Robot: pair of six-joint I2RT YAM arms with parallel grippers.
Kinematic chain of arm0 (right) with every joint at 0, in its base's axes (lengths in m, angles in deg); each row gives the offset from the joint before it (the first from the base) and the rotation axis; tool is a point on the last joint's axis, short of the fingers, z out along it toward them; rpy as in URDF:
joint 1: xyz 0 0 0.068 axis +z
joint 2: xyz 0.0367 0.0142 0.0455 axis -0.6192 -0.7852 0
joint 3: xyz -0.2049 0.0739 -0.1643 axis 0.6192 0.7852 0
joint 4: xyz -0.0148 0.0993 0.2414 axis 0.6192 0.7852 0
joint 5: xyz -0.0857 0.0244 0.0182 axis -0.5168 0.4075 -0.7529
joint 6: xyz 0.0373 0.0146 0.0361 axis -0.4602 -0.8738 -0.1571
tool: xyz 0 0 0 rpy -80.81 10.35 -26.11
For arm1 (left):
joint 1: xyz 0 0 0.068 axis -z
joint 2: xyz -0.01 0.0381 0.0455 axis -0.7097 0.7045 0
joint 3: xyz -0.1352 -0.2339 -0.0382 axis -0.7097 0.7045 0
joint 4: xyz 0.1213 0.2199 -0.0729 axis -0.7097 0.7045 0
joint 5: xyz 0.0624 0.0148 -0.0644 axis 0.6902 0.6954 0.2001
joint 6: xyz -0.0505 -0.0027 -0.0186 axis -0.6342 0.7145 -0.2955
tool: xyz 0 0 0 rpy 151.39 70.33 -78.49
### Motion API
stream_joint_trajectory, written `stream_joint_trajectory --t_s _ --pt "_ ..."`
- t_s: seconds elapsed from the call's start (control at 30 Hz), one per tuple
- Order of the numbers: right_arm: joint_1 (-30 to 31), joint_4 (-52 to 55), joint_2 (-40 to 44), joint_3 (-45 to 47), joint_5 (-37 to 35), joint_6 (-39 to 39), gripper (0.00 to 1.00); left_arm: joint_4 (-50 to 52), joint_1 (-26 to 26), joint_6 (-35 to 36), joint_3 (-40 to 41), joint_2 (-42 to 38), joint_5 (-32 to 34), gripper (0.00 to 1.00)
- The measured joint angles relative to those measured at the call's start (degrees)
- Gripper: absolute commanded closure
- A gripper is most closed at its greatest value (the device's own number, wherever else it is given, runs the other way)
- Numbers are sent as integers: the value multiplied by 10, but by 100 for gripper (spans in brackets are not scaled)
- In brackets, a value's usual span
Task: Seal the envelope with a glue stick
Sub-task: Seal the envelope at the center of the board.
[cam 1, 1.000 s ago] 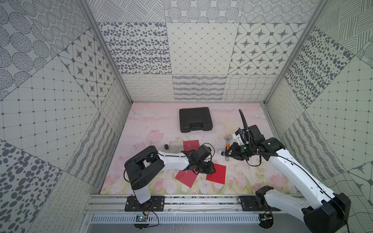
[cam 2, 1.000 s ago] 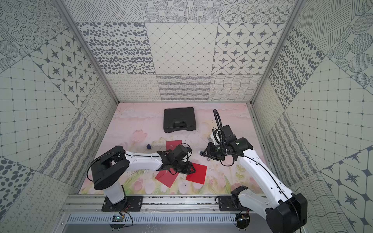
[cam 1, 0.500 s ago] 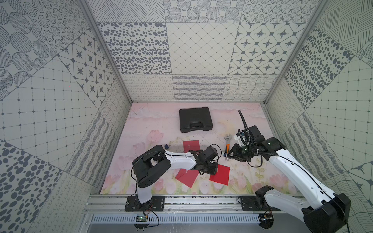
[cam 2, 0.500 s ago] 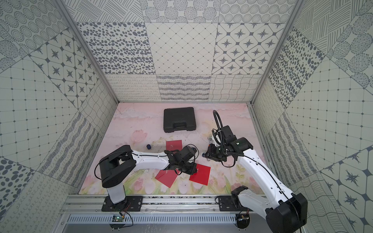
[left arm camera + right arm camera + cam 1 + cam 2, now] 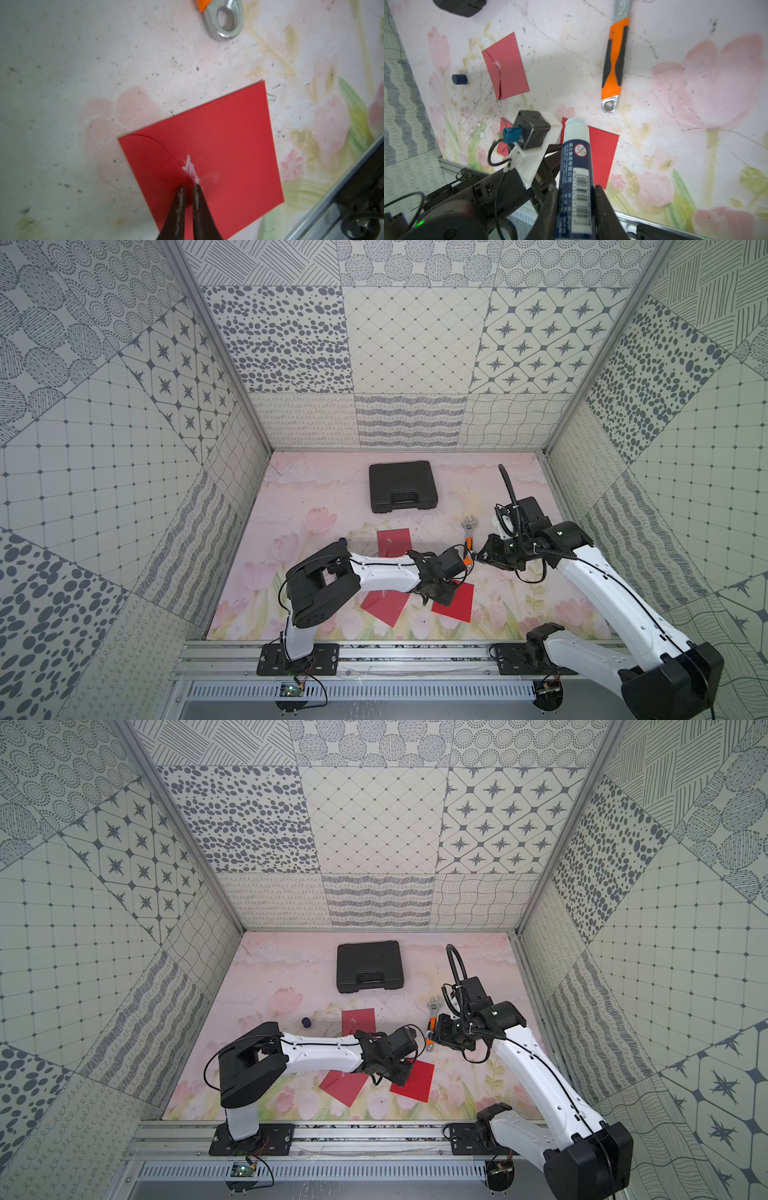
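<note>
Glue stick [image 5: 576, 145] inside right tool [image 5: 575, 191]

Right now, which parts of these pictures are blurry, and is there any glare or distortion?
Left wrist view: the left gripper is blurred near the lens, the red envelope sharper. Right wrist view: the glue stick label reads clearly, the right gripper dark and soft. Both top views: even light, no strong glare, walls splayed.
</note>
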Motion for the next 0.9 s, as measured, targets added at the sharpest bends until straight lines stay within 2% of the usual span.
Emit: stream_joint_trajectory --t_s 0.27,0.47,0.6,0.7,0.9 --pt "-110 18 16 0 -7 46 100 69 36 17 -54 37 80 89" --pt "-134 30 16 0 -4 71 100 117 66 22 -94 68 158 87" --pt "-138 35 16 0 2 79 100 124 74 24 -101 72 181 86" --pt "-139 38 16 0 6 81 100 108 71 29 -85 57 173 86" --pt "-139 45 16 0 11 85 100 50 22 33 -11 -12 92 86"
